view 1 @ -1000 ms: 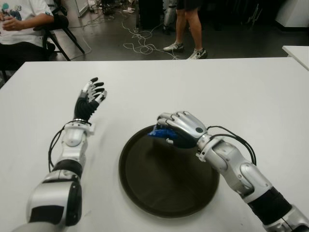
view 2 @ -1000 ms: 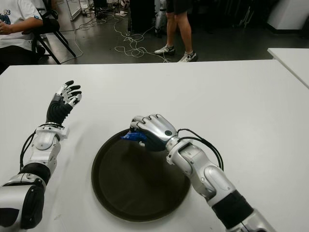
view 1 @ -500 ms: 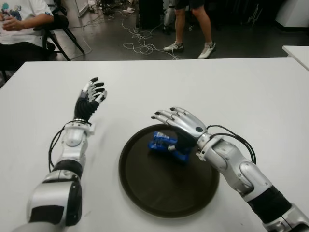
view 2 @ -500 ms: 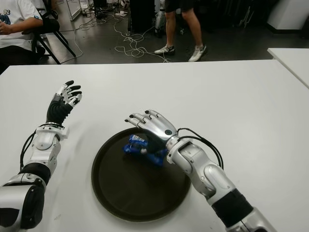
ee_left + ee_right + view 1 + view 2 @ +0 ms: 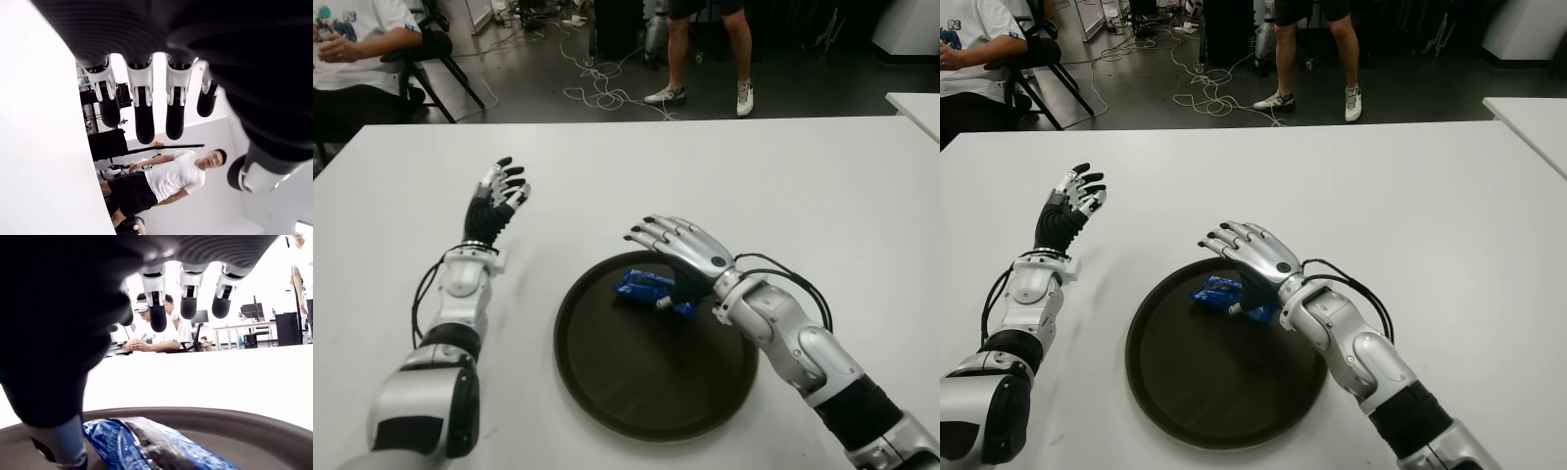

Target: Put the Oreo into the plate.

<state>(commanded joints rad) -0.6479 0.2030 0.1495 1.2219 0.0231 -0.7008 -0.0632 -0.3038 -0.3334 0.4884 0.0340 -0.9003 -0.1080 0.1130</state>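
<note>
Left eye view: the Oreo pack is lying in the far part of the plate. Just above it the right hand is hovering, fingers spread, holding nothing. Well to the left, the left hand is showing above the table, fingers loosely extended, empty.

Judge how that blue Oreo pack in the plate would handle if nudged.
The Oreo pack lies flat in the plate, so it would probably slide, not roll. Its crinkled, glossy wrapper looks slippery and likely light. The open right hand hovers above.
</note>
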